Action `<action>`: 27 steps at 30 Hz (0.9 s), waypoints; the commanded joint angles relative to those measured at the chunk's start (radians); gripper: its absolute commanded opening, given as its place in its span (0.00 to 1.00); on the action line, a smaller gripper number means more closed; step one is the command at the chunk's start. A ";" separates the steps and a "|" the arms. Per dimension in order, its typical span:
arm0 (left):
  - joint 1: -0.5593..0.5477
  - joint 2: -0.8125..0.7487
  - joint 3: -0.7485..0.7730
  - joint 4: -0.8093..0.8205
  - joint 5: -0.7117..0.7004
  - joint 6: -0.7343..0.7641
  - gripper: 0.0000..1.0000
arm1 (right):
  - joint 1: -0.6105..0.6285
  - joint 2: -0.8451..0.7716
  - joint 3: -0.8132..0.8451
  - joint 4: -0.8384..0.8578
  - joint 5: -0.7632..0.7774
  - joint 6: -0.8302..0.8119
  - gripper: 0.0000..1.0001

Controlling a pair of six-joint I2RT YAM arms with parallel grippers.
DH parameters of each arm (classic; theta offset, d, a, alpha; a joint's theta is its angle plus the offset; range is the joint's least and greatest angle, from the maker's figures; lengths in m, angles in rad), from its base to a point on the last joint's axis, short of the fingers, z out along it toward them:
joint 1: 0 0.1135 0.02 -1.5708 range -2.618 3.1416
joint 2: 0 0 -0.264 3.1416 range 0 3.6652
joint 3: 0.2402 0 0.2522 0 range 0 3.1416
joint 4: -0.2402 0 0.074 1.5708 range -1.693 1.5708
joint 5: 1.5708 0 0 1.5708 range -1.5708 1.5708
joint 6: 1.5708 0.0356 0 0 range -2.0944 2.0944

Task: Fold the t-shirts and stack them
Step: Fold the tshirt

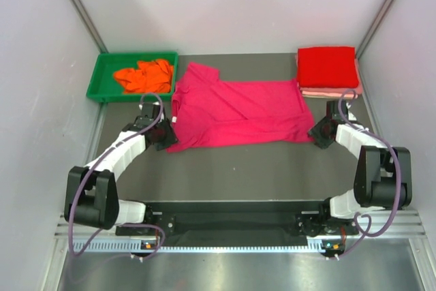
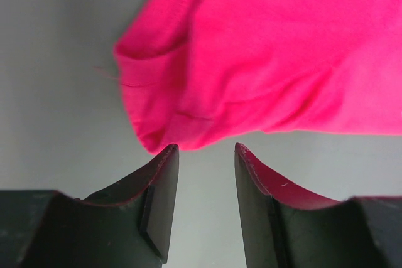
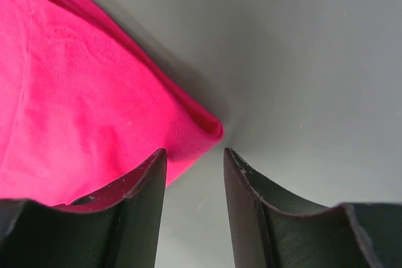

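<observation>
Finds the magenta-pink t-shirt (image 1: 238,110) lying in the middle of the table (image 1: 238,168), near side already folded over, collar end to the left, hem to the right. Finds the bright red t-shirt (image 1: 327,66) folded and resting on the pale pink t-shirt (image 1: 334,92) at the far right, and the orange t-shirt (image 1: 144,75) crumpled in the green tray (image 1: 99,80) at the far left. Places the left gripper (image 2: 204,149) at the near-left corner of the magenta cloth, jaws apart, nothing between them, rounded cloth edge just ahead of the tips. Places the right gripper (image 3: 195,152) at the near-right hem corner, jaws likewise apart and unladen, corner just beside one finger. Judges the step in hand to be the pick-up of both near corners for a further fold. Judges the next move to call for both sets of tips down to the table, closure on each corner, then a matched lift and carry towards the far edge. Notes bare table along the near side and a narrower strip beyond the far edge. Notes the far sleeve close beside the tray rim and the far-right hem corner just beside the pale pink t-shirt: little margin there for a carried edge
</observation>
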 commanded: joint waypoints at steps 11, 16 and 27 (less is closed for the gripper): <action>0.112 -0.042 -0.090 0.142 0.064 -0.140 0.49 | -0.011 0.081 -0.012 0.124 0.074 -0.022 0.01; 0.109 -0.049 -0.084 0.105 0.058 -0.105 0.48 | -0.011 0.044 -0.025 0.125 0.060 -0.044 0.00; 0.109 -0.130 0.062 -0.088 -0.114 -0.003 0.51 | -0.020 -0.094 -0.035 -0.054 0.127 -0.119 0.00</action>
